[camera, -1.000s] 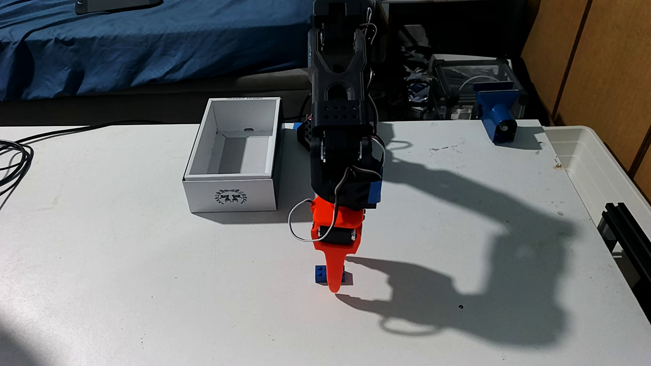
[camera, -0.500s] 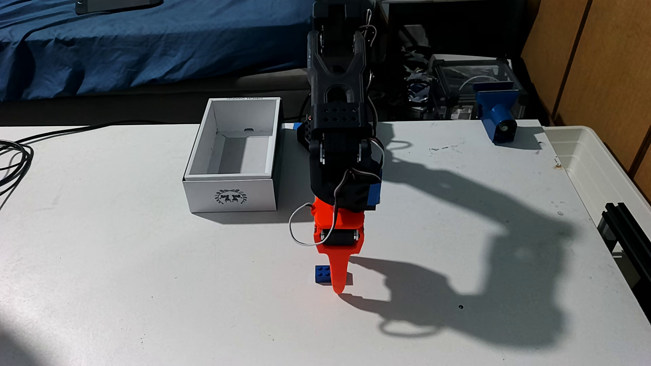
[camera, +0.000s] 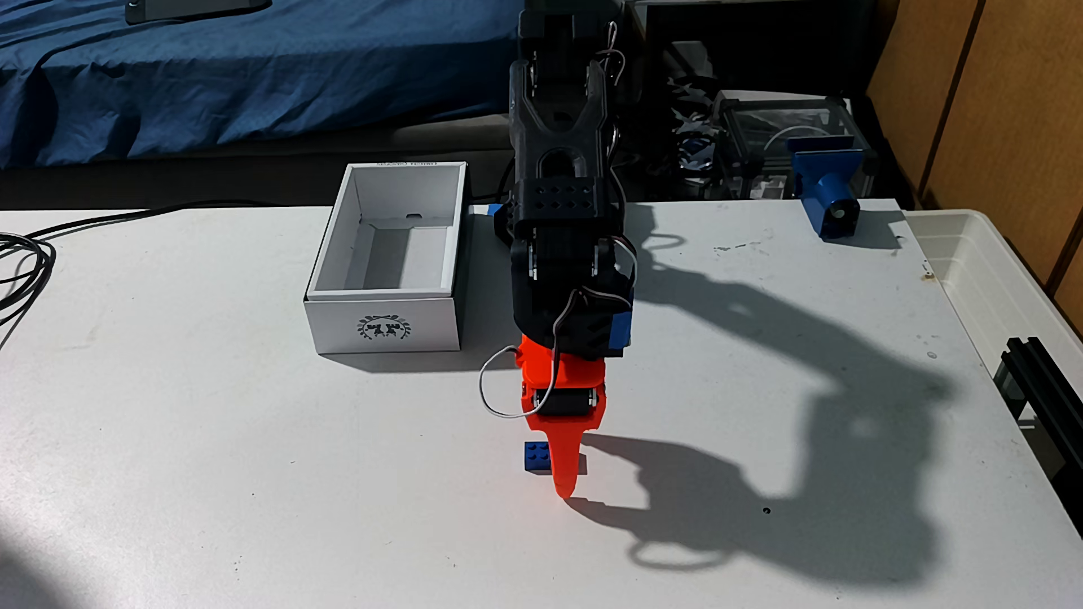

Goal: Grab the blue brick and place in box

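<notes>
The blue brick point(camera: 537, 455) lies flat on the white table, in front of and to the right of the box in the fixed view. My orange gripper point(camera: 564, 479) points straight down over it. The near finger point(camera: 564, 462) covers the brick's right part, with its tip at the table just in front. The far finger is hidden behind the brick. The gripper's shadow to the right shows two spread prongs with a light gap, so the jaws stand open astride the brick. The box point(camera: 334, 331) is white cardboard, has a dark wreath emblem on its near side, and looks empty.
A blue clamp-like part point(camera: 826, 187) stands at the table's back right. A translucent white tub point(camera: 996, 281) and a black rail point(camera: 1043, 380) line the right edge. Black cables point(camera: 23, 257) loop at the left. Blue bedding lies behind the table.
The gripper has barely moved, and its near fingertip still reaches the table in front of the brick. The brick and the box have not moved.
</notes>
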